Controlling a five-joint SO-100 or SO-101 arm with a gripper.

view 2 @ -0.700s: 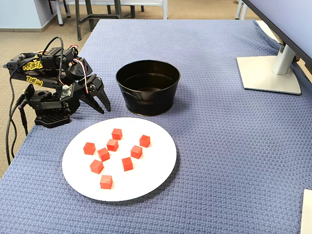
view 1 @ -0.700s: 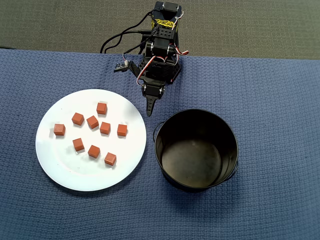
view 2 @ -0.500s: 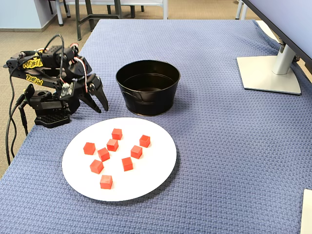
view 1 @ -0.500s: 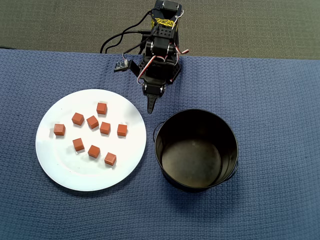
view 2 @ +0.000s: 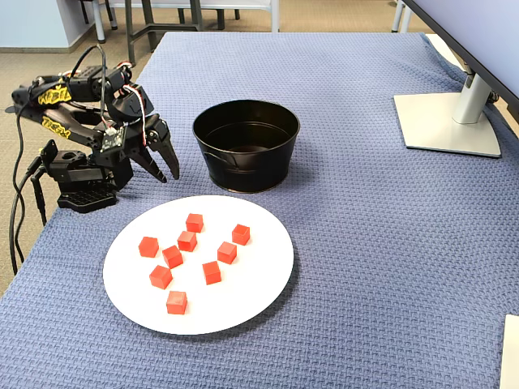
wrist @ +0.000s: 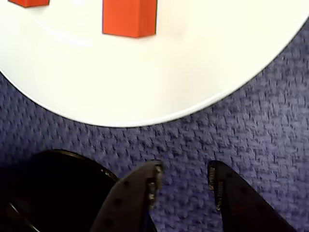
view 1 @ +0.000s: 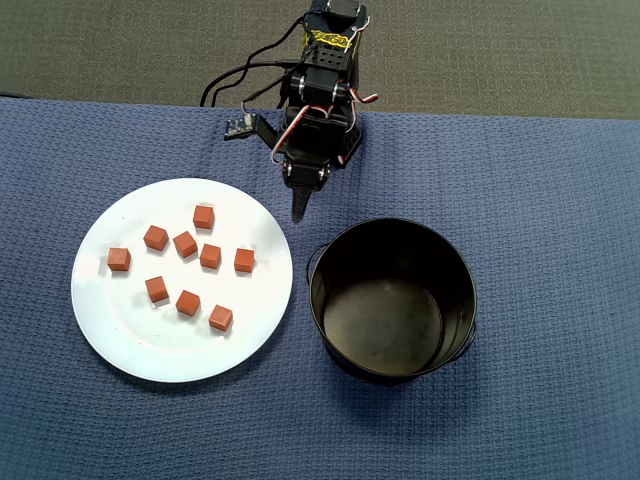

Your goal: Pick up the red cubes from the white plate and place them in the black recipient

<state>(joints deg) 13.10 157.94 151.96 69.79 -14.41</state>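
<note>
In the fixed view the white plate lies nearest the camera on the blue cloth, and the red cubes sit scattered across its middle, none touching its rim. Nine can be counted in the overhead view (nine in the fixed view too, where none hides behind another). Just beyond the plate stands the black recipient; its shiny floor shows bare in the overhead view, so by the look of it nothing has been delivered yet and the whole job is still ahead.

To the left of the pot in the fixed view, the gripper hangs above the cloth, beside the plate's far edge, and holds nothing. The wrist view shows its two fingers parted by a moderate gap with only cloth between them, the plate rim just ahead. The monitor stand rests well apart at the far right.
</note>
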